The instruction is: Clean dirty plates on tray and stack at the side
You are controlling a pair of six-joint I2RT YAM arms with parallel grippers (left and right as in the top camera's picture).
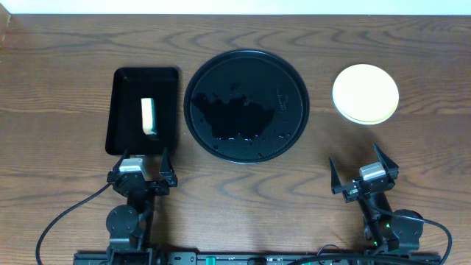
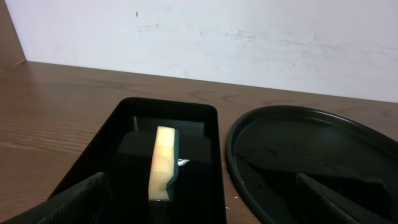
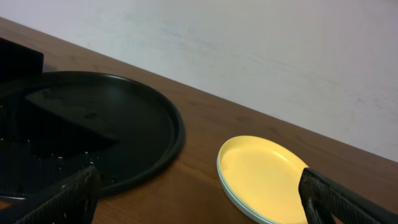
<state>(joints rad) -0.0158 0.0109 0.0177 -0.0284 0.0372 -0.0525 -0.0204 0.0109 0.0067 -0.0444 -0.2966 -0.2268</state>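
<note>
A dark, wood-grained desk point(image 1: 59, 110) runs back to a plain white wall point(image 2: 249, 37), and its far edge lies just behind the trays. Bare wood stretches wide to the left of the rectangular tray point(image 1: 121, 110) and along the whole front strip between the two arms. A narrower band of bare wood separates the round tray point(image 1: 213, 88) from the stack of plates point(image 1: 366, 93).

The round tray sits mid-desk, just beside the rectangular one without touching it. Its raised rim is glossy black. Small bright specks dot its front half, and whether they are drops or glints cannot be told.

The stack of plates stands on the desk to the right of the round tray, apart from it and ahead of the right arm. The yellow plate point(image 3: 264, 177) is on top, its face an even pale colour. A thin mint-green edge shows beneath it along the near side. How many plates lie under it cannot be told.

In the rectangular tray a yellow sponge point(image 2: 163, 163) with a dark green backing stands on its long edge.

The left tool point(image 1: 144, 156) is spread wide and grips nothing, its tips just short of the rectangular tray's near rim. The right tool point(image 1: 355, 156) is likewise spread wide and grips nothing, well above bare wood near the stack.
</note>
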